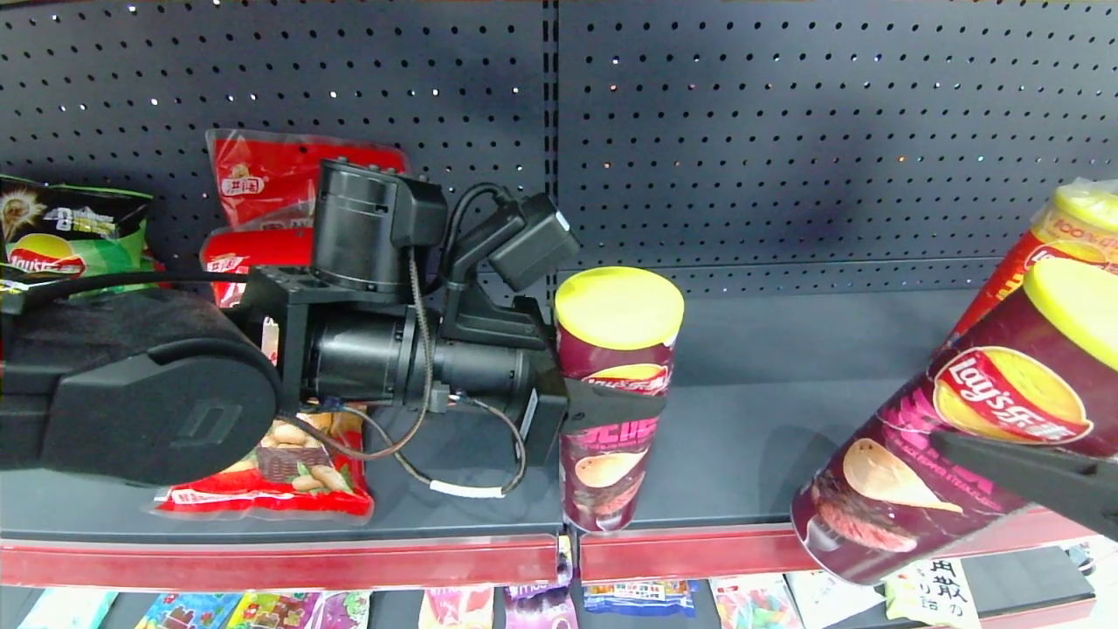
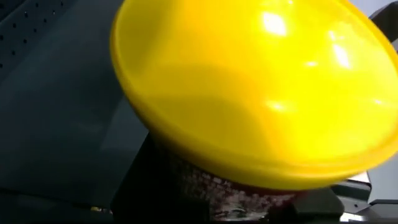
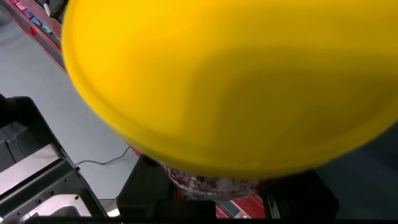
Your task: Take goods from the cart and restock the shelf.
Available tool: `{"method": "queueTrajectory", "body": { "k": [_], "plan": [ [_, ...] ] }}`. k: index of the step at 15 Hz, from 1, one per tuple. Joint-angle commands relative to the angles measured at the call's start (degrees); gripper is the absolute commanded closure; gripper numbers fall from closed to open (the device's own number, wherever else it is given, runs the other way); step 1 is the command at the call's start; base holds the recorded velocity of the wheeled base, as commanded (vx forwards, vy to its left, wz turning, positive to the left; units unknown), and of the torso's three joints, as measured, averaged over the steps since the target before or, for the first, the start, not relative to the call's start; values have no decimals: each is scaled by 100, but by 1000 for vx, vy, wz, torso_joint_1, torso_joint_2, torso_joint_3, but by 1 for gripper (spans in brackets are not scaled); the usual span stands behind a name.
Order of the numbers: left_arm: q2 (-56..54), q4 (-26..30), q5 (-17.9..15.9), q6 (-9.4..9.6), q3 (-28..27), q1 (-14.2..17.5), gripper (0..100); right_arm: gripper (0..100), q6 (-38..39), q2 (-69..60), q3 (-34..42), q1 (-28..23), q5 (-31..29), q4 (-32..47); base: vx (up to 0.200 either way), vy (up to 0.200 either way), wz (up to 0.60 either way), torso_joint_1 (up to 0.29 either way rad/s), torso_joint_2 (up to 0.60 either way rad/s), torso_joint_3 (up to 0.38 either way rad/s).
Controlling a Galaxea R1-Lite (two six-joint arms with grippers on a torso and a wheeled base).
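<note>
A maroon chip can (image 1: pixel 611 454) with a yellow lid (image 1: pixel 618 306) stands upright at the front edge of the grey shelf (image 1: pixel 751 437). My left gripper (image 1: pixel 616 406) is opening around its middle. That lid (image 2: pixel 261 93) is close under the left wrist camera. At the lower right, in front of the shelf, my right gripper (image 1: pixel 1004 441) is shut on a second maroon can (image 1: pixel 926 454). This can is tilted, with its yellow lid (image 3: pixel 236 81) up and to the right. Whether the first can's base rests on the shelf I cannot tell.
A red can with a yellow lid (image 1: pixel 1061 231) stands at the shelf's far right. Red snack bags (image 1: pixel 271 175), a peanut bag (image 1: pixel 288 476) and a green chip bag (image 1: pixel 61 236) lie on the left. A red rail (image 1: pixel 279 559) fronts the shelf, with small packets (image 1: pixel 638 598) below.
</note>
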Motion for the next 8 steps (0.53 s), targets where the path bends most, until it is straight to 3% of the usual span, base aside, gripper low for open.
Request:
{"method": "queueTrajectory", "body": {
  "k": [1, 6, 8],
  "plan": [
    [-116, -16, 1, 6, 149, 0, 0, 100, -6, 201, -109, 2, 1, -6, 0, 0, 0, 0, 0, 0],
    [-213, -183, 10, -20, 343, 17, 0, 100, -24, 1211, -873, 2, 10, -24, 0, 0, 0, 0, 0, 0],
    [-494, -192, 45, -20, 756, 44, 0, 100, -33, 1791, -1366, 2, 27, -24, 0, 0, 0, 0, 0, 0]
  ]
}}
